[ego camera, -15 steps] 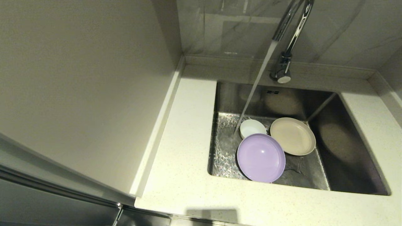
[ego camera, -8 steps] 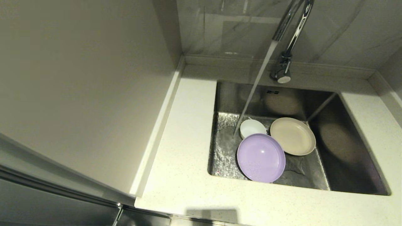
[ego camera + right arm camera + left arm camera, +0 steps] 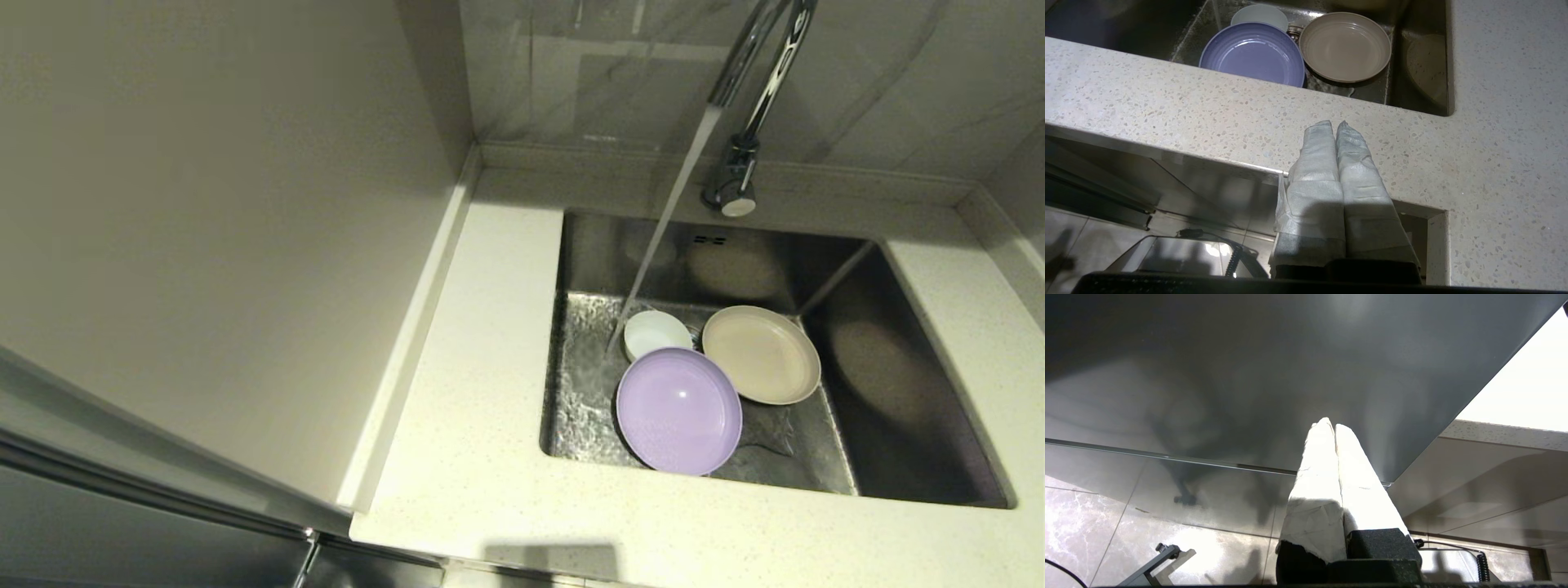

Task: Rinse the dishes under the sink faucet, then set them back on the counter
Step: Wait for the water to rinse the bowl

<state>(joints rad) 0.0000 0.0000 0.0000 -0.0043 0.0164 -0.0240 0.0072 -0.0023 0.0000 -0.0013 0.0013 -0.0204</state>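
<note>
Three dishes lie in the sink (image 3: 906, 384): a lavender plate (image 3: 679, 411) (image 3: 1253, 53) at the front, a beige plate (image 3: 761, 354) (image 3: 1345, 45) behind it to the right, and a small white bowl (image 3: 655, 332) (image 3: 1259, 15) at the back. The faucet (image 3: 755, 90) runs, its stream landing on the sink floor just left of the bowl. My right gripper (image 3: 1334, 124) is shut and empty, low before the counter (image 3: 1167, 106) front edge. My left gripper (image 3: 1329, 425) is shut and empty, down beside a grey cabinet panel. Neither arm shows in the head view.
A tall pale cabinet side (image 3: 204, 229) walls the counter's left end. Grey marbled tiles (image 3: 898, 73) stand behind the faucet. Bare counter (image 3: 482, 392) lies left of the sink and along its front. A tiled floor (image 3: 1094, 522) shows below the left gripper.
</note>
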